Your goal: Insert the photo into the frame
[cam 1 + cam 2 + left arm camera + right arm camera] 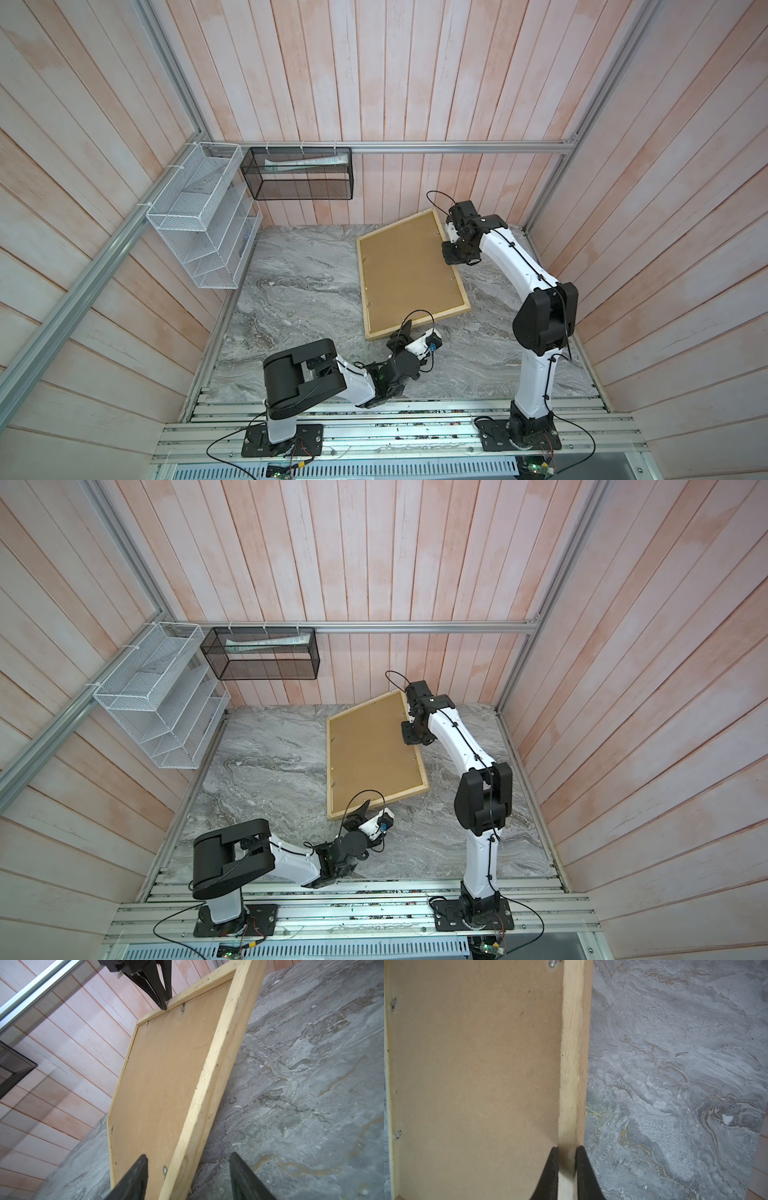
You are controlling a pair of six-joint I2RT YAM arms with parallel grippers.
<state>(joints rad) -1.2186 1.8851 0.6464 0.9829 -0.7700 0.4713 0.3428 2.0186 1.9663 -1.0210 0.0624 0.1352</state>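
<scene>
The frame [444, 316] [403, 795] is pale wood and lies back side up and tilted, its far right side raised off the table. A brown backing board [405, 270] [477, 1064] fills it. The photo is hidden. My right gripper [445, 241] [566, 1148] is shut on the frame's right rail [571, 1043], one finger on each side of the wood. My left gripper [415, 330] [188, 1159] is open at the near rail [209, 1076], with one finger over the board [166, 1076] and the other over the table. It does not touch the wood.
The grey marble tabletop [299, 282] stretches left of the frame. A white wire rack [203, 220] hangs on the left wall. A black mesh basket [299, 174] holding papers hangs on the back wall. Plank walls close in the sides.
</scene>
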